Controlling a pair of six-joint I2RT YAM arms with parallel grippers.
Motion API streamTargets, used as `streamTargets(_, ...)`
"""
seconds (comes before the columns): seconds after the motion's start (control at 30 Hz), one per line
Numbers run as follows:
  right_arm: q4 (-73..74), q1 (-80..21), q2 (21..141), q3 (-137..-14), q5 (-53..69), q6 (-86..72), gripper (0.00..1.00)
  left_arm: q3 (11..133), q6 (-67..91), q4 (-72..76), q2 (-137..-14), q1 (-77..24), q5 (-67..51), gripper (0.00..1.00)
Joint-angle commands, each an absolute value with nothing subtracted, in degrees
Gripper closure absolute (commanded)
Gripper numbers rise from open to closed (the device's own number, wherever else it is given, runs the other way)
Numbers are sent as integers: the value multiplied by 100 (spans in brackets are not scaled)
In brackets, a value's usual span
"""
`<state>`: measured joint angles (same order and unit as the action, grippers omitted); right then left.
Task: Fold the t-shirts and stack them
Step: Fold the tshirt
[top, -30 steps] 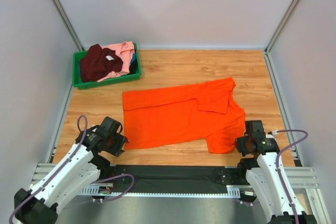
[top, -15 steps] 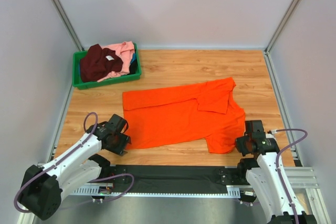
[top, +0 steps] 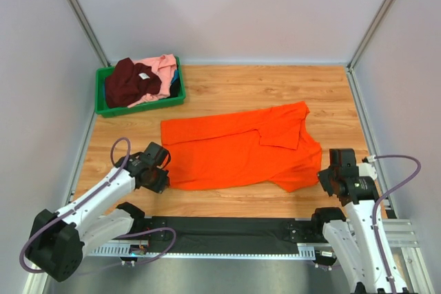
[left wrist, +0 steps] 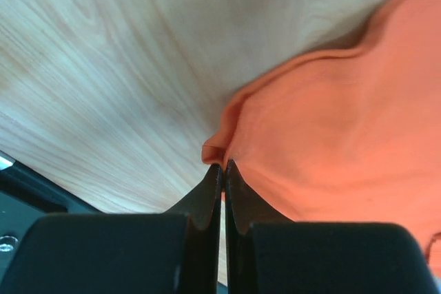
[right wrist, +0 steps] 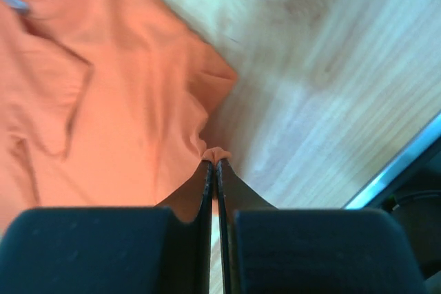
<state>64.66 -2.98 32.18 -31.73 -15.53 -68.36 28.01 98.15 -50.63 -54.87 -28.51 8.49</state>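
Note:
A bright orange t-shirt (top: pixel 238 148) lies partly folded across the middle of the wooden table, its upper part doubled over. My left gripper (top: pixel 162 173) is shut on the shirt's near left corner, and the left wrist view shows a pinch of orange cloth (left wrist: pixel 215 151) at my left gripper (left wrist: pixel 224 164). My right gripper (top: pixel 325 178) is shut on the shirt's near right corner, lifted a little off the wood; a small orange fold (right wrist: pixel 216 154) pokes out at its fingertips (right wrist: pixel 214 163). A dark maroon t-shirt (top: pixel 131 82) and a light pink one (top: pixel 161 70) lie crumpled in the bin.
The green plastic bin (top: pixel 141 107) stands at the back left of the table. Grey walls with metal posts close in the left, right and back sides. A black strip and a metal rail (top: pixel 227 235) run along the near edge between my arm bases.
My left gripper moved slightly forward onto the shirt's near left corner and shut on it. My right gripper, still shut on the near right corner, lifted and drew it right, pulling that edge taut.

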Motion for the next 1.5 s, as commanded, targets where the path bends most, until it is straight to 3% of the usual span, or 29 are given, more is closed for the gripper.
streamTargets(0.0,6277,-343,3540,-3726,-2021,-6338,100,3382,9598,-5423,-5510,-2856,1485,100)
streamTargets(0.63,3991,-325,7241,-6230,-809,-3604,100,5158,8113,-5362,-7925,-1626,1345,100)
streamTargets(0.87,4244,-334,8559,-7215,-923,-2919,100,6221,7419,-5397,-8832,-1591,1424,100)
streamTargets(1.3,4553,-334,9588,-8059,-1038,-2584,100,7268,7049,-6117,-10256,-1591,1600,99)
streamTargets(1.37,4623,-334,9738,-8208,-1046,-2593,100,7286,7049,-6108,-10292,-1591,1608,93)
streamTargets(1.4,4649,-334,9782,-8261,-1037,-2584,100,7295,7031,-6091,-10275,-1591,1617,80)
streamTargets(1.47,4693,-334,9869,-8367,-1028,-2566,100,7330,6979,-6099,-10222,-1591,1687,65)
